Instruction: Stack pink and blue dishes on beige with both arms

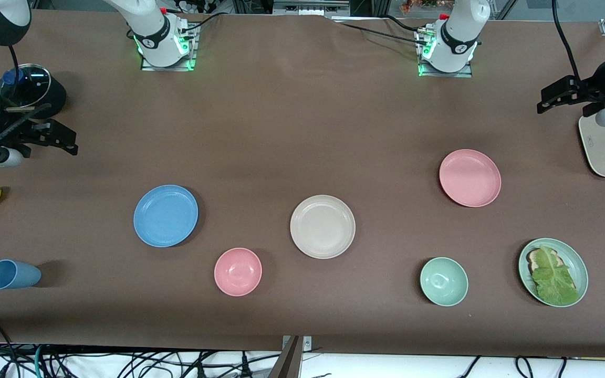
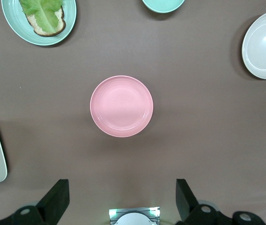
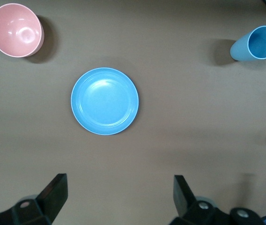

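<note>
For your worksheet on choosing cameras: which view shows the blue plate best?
The right wrist view: the blue plate lies whole and central, seen from straight above. The front view shows it whole too, but smaller. The left wrist view does not show it.

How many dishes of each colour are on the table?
Pink: 2, a plate and a bowl
Blue: 2, a plate and a cup
Beige: 1, a plate
Green: 2, a bowl and a plate with food
Total: 7

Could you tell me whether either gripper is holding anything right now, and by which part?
Nothing is held: left gripper and right gripper both hang open.
</note>
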Available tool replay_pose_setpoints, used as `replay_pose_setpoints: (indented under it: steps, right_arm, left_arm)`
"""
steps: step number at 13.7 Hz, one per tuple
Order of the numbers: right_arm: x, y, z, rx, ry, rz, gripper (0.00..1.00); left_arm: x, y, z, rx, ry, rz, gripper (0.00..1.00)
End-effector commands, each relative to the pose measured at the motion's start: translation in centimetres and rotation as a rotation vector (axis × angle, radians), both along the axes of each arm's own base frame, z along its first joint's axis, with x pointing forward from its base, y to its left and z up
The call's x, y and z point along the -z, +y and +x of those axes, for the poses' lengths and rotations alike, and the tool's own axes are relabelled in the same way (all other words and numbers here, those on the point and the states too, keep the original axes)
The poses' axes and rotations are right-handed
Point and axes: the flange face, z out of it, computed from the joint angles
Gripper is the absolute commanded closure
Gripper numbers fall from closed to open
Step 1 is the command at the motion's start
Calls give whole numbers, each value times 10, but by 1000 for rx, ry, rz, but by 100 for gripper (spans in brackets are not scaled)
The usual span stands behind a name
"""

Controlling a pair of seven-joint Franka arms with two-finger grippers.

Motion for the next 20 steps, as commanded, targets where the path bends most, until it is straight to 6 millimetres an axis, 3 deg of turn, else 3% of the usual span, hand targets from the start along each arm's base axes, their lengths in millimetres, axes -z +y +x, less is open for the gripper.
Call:
replay_pose_setpoints:
  steps: [1,20]
  right_arm:
    - [-4,0,-5,10,7,6,0]
    - [-5,0,-3,10,4,5,0]
  left_arm:
    - [-4,3,2,17,-11,-4,0]
    - [-6,1,6,19,-17,-5,0]
